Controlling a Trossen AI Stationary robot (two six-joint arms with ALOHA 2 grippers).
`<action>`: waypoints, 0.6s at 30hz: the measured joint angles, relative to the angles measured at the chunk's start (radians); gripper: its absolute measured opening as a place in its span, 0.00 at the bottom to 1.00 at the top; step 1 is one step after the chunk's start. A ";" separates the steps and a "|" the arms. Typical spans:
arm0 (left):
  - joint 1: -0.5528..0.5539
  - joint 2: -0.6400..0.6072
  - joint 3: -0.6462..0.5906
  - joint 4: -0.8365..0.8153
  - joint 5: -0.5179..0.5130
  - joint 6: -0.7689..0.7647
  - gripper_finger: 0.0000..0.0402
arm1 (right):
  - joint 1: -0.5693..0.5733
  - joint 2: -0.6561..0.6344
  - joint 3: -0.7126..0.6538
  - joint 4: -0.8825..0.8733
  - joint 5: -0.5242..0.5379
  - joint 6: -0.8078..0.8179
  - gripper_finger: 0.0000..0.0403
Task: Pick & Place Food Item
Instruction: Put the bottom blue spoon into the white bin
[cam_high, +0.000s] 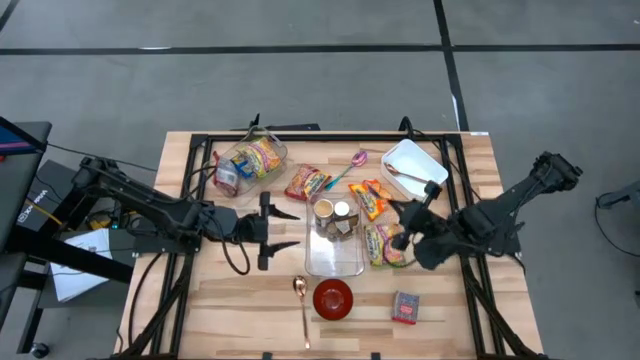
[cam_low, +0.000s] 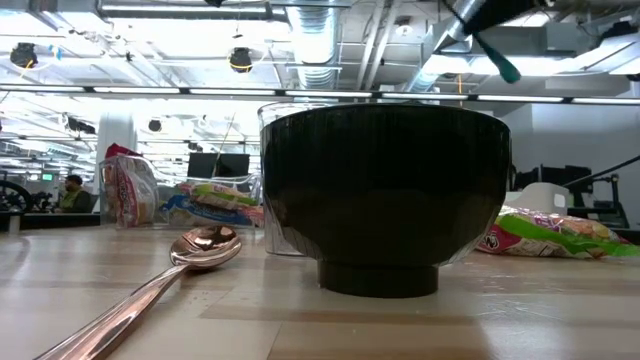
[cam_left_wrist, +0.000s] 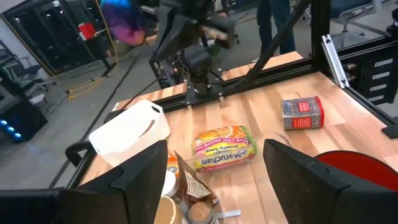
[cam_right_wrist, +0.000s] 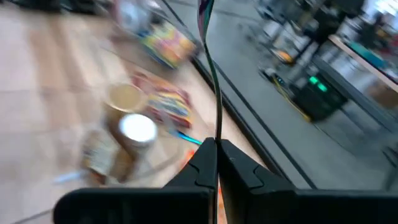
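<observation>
**High view: left jaws wide beside the clear tray, right jaws pinched on a thin strip**

Your left gripper (cam_high: 283, 229) stands with its jaws spread wide, empty, just left of the clear tray (cam_high: 334, 262). The right gripper (cam_high: 404, 225) has its fingers pressed together on a thin dark strip (cam_right_wrist: 214, 93), seemingly a shiny, multicoloured spoon's handle, which rises between them in the right wrist view; it hovers by the ramen packet (cam_high: 384, 243) just right of the tray.

To do this step well, judge which packet you mean to carry, and approach it level so both fingers straddle it. Keep the two arms apart over the tray.

Outward, the slatted wooden table (cam_high: 230, 300) bears a red bowl (cam_high: 333, 298) and copper spoon (cam_high: 301, 302) at the near edge, a white dish (cam_high: 414, 165) far right, and a small red packet (cam_high: 405, 306) near right. Grey floor surrounds the table; an open workshop shows beyond.
</observation>
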 joint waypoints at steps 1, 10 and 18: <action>0.000 0.000 0.000 0.000 -0.001 0.000 0.64 | -0.016 0.002 0.000 -0.029 0.002 0.022 0.00; 0.000 0.000 0.000 0.000 -0.001 0.000 0.64 | -0.134 0.017 -0.073 -0.196 0.015 0.071 0.00; 0.000 0.000 -0.001 0.001 -0.001 0.000 0.64 | -0.232 0.016 -0.195 -0.230 0.045 0.047 0.00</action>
